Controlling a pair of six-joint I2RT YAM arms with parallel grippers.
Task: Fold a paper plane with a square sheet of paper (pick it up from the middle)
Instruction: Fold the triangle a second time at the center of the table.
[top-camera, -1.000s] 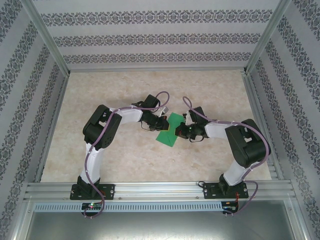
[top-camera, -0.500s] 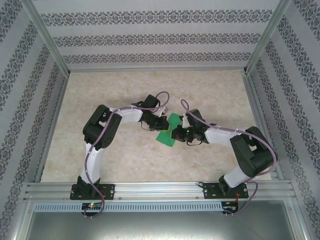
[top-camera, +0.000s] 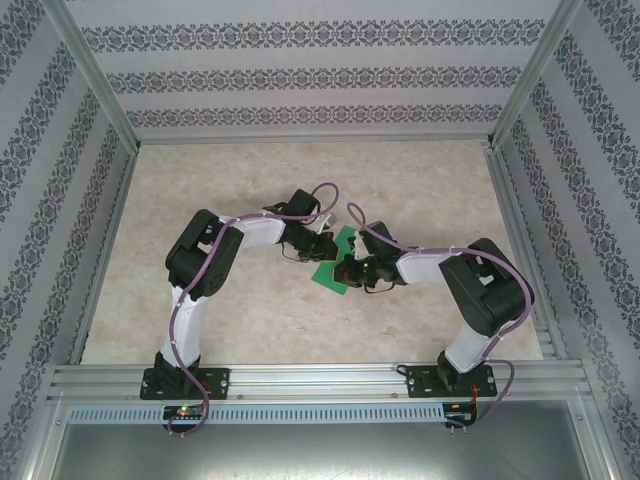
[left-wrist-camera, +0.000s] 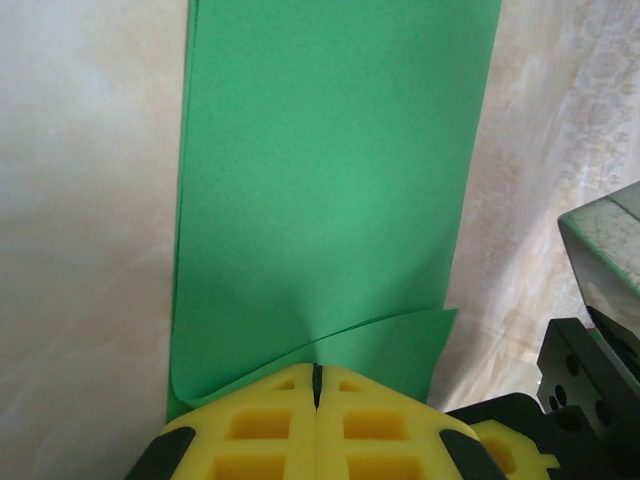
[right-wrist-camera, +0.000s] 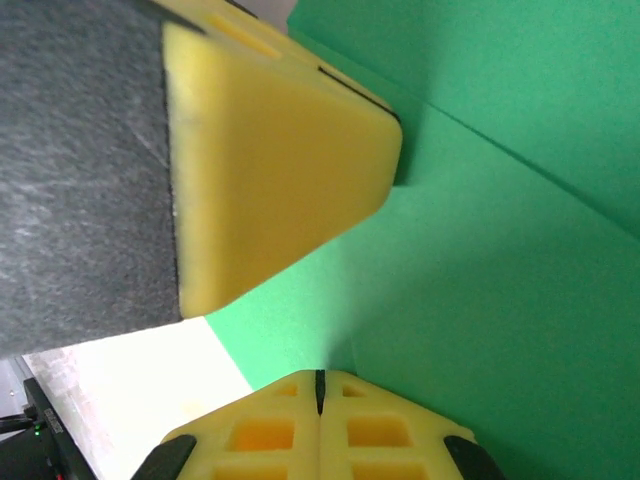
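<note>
The square sheet of paper (top-camera: 330, 274), creased narrower, is lying near the middle of a pale marbled counter (top-camera: 200, 180). An aluminium frame (top-camera: 320, 378) is standing round the counter, and striped patterned wallpaper (top-camera: 320, 80) is covering the far and side walls. The left arm (top-camera: 205, 260) and right arm (top-camera: 480, 290) are meeting over the sheet. The left jaws are sitting together at its curled edge, and the right jaws are sitting together over the green, just beside them.
</note>
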